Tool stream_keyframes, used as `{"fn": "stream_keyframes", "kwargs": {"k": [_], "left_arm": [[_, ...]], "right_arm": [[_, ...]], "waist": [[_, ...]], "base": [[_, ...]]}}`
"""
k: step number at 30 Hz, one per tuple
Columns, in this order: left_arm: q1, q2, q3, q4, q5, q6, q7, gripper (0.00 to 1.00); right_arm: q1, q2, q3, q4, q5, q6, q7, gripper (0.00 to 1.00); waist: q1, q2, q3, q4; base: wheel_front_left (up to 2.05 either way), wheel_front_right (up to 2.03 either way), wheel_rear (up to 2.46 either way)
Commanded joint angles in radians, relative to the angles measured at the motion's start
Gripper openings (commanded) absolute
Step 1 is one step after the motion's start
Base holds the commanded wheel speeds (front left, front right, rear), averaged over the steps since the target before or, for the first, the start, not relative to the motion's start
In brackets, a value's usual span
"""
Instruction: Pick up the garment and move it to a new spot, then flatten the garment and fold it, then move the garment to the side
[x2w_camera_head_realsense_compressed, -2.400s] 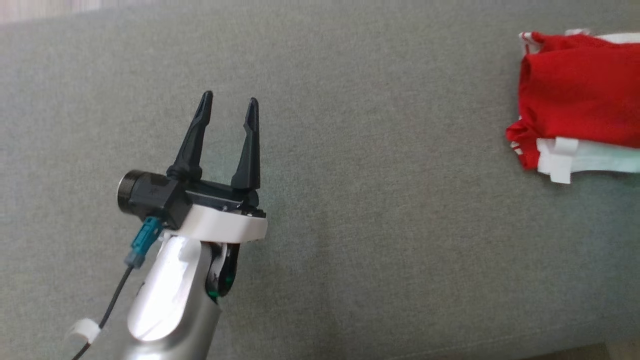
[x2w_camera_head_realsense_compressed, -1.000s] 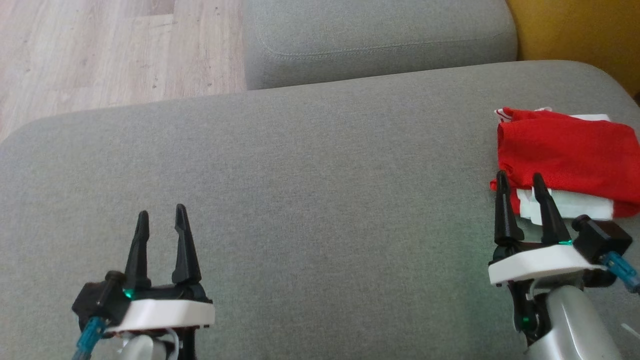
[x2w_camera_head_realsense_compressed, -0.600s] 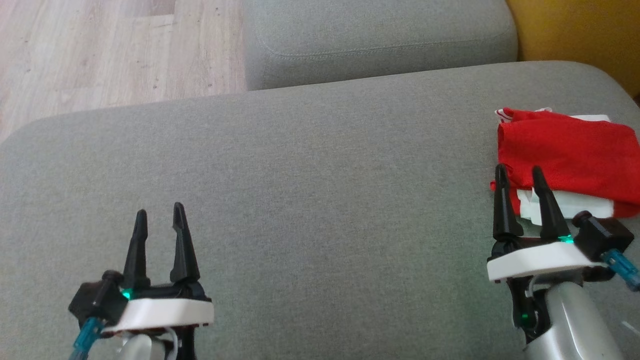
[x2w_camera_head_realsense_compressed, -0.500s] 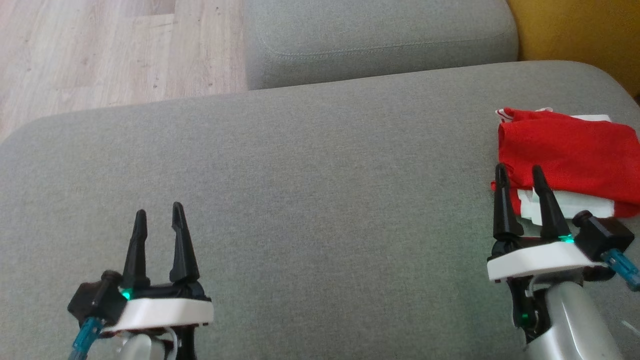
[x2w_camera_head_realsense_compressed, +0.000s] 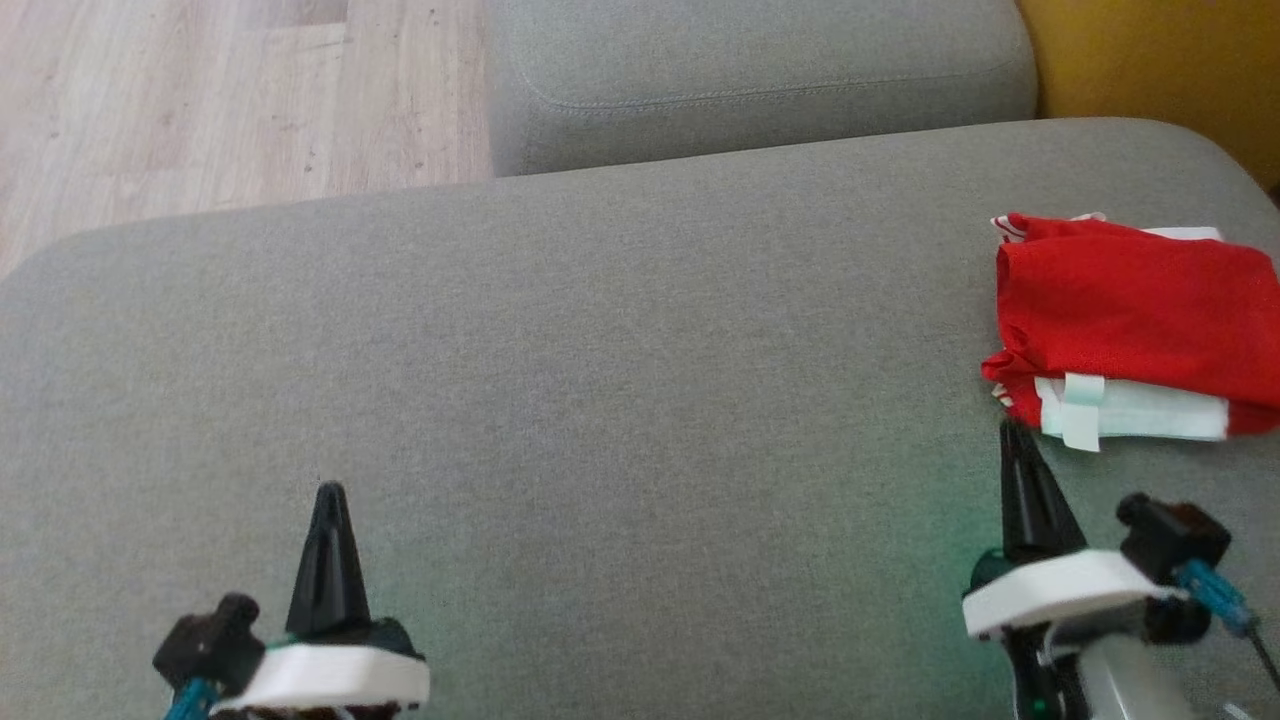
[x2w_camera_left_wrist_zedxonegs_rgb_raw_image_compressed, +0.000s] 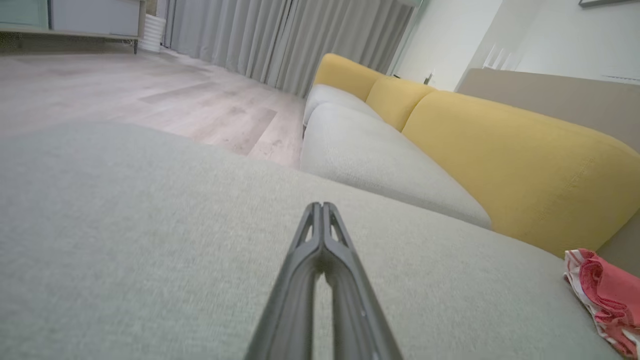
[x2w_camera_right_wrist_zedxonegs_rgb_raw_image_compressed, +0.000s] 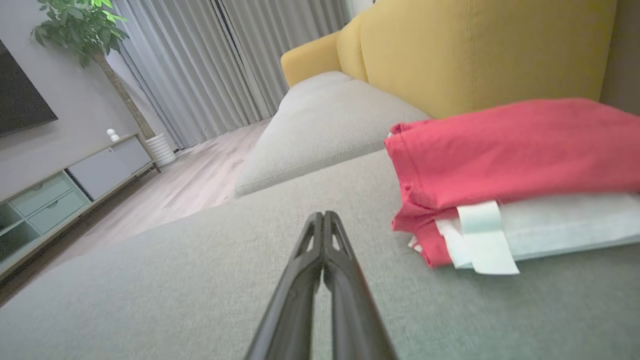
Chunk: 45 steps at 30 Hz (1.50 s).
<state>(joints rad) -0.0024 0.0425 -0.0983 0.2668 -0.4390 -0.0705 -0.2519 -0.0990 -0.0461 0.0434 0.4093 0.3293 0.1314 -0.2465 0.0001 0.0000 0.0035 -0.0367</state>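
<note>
— One red and white garment (x2w_camera_head_realsense_compressed: 1130, 320) lies folded on the grey cushion (x2w_camera_head_realsense_compressed: 620, 380). Is the job done?

— It looks nearly done to me. The fold is neat, and it sits off to one side.

— What about the tools?

— Both are clenched on nothing. The right tool (x2w_camera_head_realsense_compressed: 1013, 440) points at the garment, just short of its white edge, not touching. The left tool (x2w_camera_head_realsense_compressed: 329, 495) is well apart from the garment.

— So what is a good move now?

— I think: pull back gently and don't bump the garment, or the fold may slip open.

— What else is around?

— A yellow sofa back (x2w_camera_head_realsense_compressed: 1150, 70) rises just behind the garment. Far from the garment there is a wood floor (x2w_camera_head_realsense_compressed: 200, 100), grey curtains (x2w_camera_right_wrist_zedxonegs_rgb_raw_image_compressed: 200, 65), a leafy plant (x2w_camera_right_wrist_zedxonegs_rgb_raw_image_compressed: 80, 30) and a low cabinet (x2w_camera_right_wrist_zedxonegs_rgb_raw_image_compressed: 60, 195).
</note>
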Motion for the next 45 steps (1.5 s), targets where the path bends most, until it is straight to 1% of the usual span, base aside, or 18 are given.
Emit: {"fn": "stream_keyframes", "kwargs": {"k": [1, 45], "left_arm": [[-0.028, 0.000, 0.005, -0.026, -0.021, -0.001, 0.004, 0.00], [-0.055, 0.003, 0.077, -0.025, -0.425, -0.022, 0.131, 0.00]], "right_arm": [[-0.031, -0.001, -0.004, -0.030, 0.025, 0.000, 0.004, 0.00], [-0.023, -0.002, -0.058, -0.078, 0.465, 0.000, 0.129, 0.00]], "waist": [[0.0000, 0.0000, 0.000, 0.001], [0.0000, 0.0000, 0.000, 0.013]], "base": [[0.00, 0.00, 0.00], [0.00, 0.00, 0.00]]}}
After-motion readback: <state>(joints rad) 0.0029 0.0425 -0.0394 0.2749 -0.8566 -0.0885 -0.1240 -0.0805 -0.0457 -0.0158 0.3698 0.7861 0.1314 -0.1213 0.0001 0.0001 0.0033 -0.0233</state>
